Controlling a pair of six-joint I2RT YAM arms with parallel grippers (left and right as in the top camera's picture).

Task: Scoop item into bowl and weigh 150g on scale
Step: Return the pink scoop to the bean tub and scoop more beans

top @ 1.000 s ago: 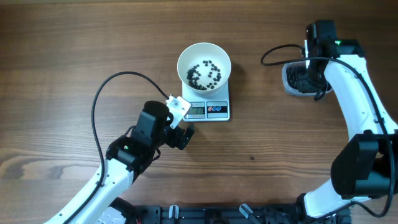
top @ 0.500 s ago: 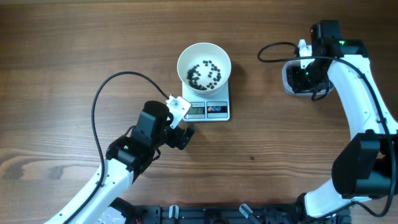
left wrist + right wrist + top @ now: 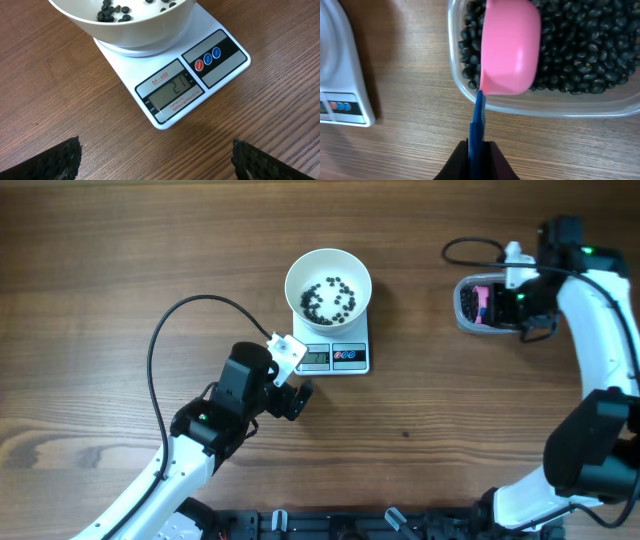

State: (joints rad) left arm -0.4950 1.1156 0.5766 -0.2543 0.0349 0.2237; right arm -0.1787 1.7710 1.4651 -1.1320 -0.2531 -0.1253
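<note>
Clamped tight, my right gripper (image 3: 476, 147) pinches the thin blue handle (image 3: 479, 115) of a pink scoop (image 3: 510, 47) edge-on between its fingers. That grip lets the cup reach out ahead of the claw. The cup sits over the near-left corner of a clear plastic tub (image 3: 545, 107), touching or just above the black beans (image 3: 585, 55) packed inside. I cannot tell whether the cup carries any beans. The tub stands on the wooden table (image 3: 100, 260), well to the right of the scale (image 3: 190, 80), so each load has to be carried across.

The white bowl (image 3: 135, 30) rests squarely on the scale's platform, placed so that whatever is tipped in registers at once. A thin scatter of beans (image 3: 112, 15) covers only part of its floor.

My left gripper (image 3: 157, 160) is spread as wide as it goes and holds nothing. It hangs low just in front of the scale with its camera trained on the grey display (image 3: 172, 90), which I judge is why it is parked there, to read the weight. The digits look like a low two-digit figure, so I judge the weighing far from finished and many more scoops needed.
</note>
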